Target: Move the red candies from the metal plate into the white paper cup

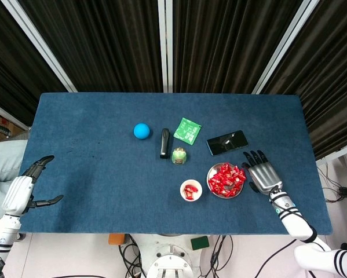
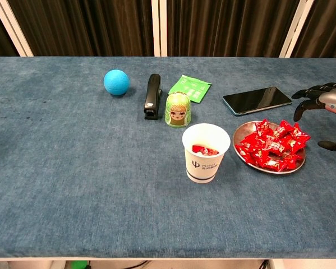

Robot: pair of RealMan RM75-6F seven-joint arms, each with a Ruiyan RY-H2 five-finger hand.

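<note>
Right hand (image 1: pixel 263 175) hovers just beside the metal plate (image 2: pixel 298 164), fingers spread, empty. Red candies (image 2: pixel 271 144) heaped on plate; a few in the white paper cup (image 2: pixel 205 152). Left hand (image 1: pixel 24 186) spread wide, empty, at table (image 1: pixel 92 168) edge.

dark pleated curtains (image 1: pixel 103 40) with pale frame bars behind a blue-clothed table (image 1: pixel 92 168).

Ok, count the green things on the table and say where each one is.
2. The green packet lies flat near the back, beside the black stapler. The small green doll stands upright just in front of the packet, behind the paper cup. Nothing seems hidden.
</note>
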